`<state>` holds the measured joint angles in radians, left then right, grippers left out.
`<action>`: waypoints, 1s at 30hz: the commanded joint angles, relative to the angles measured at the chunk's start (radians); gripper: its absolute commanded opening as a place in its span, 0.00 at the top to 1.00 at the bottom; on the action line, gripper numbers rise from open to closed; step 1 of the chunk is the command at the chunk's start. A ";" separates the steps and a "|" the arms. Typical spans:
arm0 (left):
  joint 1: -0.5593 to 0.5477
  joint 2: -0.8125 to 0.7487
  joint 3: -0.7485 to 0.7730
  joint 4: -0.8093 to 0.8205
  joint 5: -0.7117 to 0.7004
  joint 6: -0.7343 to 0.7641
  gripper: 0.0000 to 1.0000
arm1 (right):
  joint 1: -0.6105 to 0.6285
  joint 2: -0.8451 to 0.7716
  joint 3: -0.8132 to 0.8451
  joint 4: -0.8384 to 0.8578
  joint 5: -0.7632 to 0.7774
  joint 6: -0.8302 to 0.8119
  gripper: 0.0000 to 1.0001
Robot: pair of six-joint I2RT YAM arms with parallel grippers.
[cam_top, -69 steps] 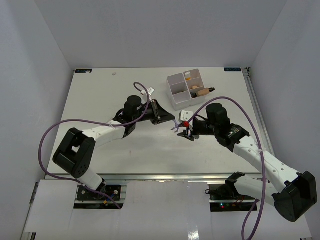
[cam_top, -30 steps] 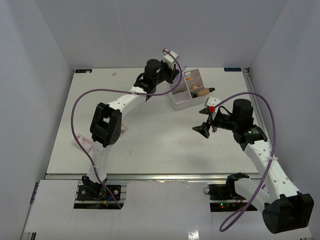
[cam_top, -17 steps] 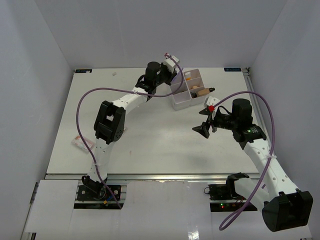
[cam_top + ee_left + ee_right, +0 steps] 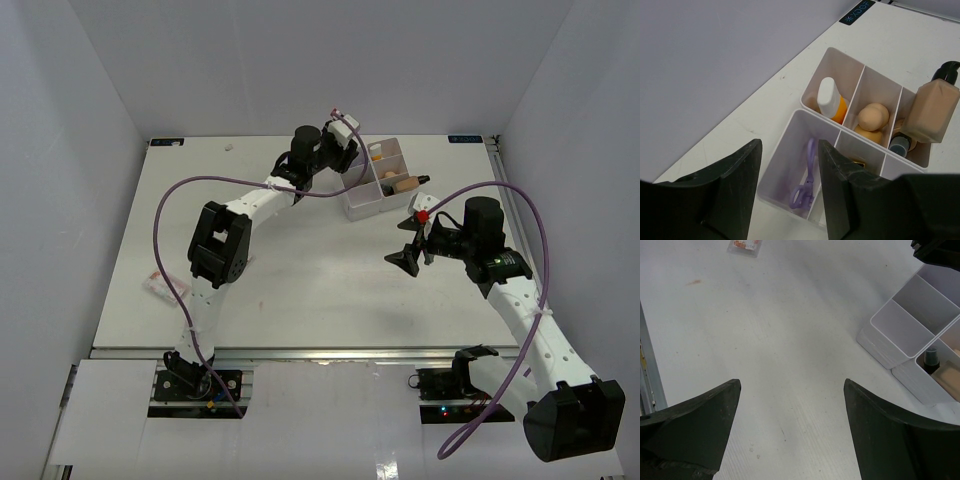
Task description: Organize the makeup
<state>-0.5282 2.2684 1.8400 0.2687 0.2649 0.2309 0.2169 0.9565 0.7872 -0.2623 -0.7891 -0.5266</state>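
My left gripper (image 4: 340, 152) hangs open over the white box (image 4: 360, 208) at the back of the table. In the left wrist view a pair of lilac scissors (image 4: 807, 182) lies loose in the back left compartment of the box (image 4: 779, 160), seen between the spread fingers (image 4: 735, 190). The other compartments hold an orange white-capped tube (image 4: 831, 100), peach sponges (image 4: 872, 117) and a beige dark-capped bottle (image 4: 932, 112). My right gripper (image 4: 410, 242) is open and empty over bare table right of centre. A small clear pinkish item (image 4: 160, 285) lies at the left of the table, also the pinkish item (image 4: 744, 246).
The enclosure's white walls close in the table on three sides. A metal rail (image 4: 300, 352) runs along the near edge. In the right wrist view the box (image 4: 900, 335) stands to the right of the gripper (image 4: 790, 385).
My left gripper has opened over the box and let go of the lilac scissors, which now lie in the back left compartment. The right arm has moved off to the right.
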 commanded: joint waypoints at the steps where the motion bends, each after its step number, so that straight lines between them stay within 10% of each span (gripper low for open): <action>1: 0.000 -0.072 -0.015 0.009 0.011 -0.041 0.39 | -0.002 -0.009 -0.008 0.006 -0.029 0.007 0.10; 9: -0.005 -0.283 -0.136 0.010 0.029 -0.202 0.30 | -0.004 0.001 -0.016 0.003 -0.073 0.003 0.10; 19: 0.029 -0.823 -0.649 -0.167 -0.047 -0.486 0.02 | 0.077 0.230 0.083 -0.051 -0.148 -0.045 0.10; 30: 0.056 -1.675 -1.120 -0.521 -0.352 -0.681 0.02 | 0.473 0.847 0.618 -0.120 0.275 0.207 0.10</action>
<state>-0.4762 0.8173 0.8067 -0.0740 0.0729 -0.3428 0.5675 1.6325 1.2121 -0.3668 -0.6825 -0.4481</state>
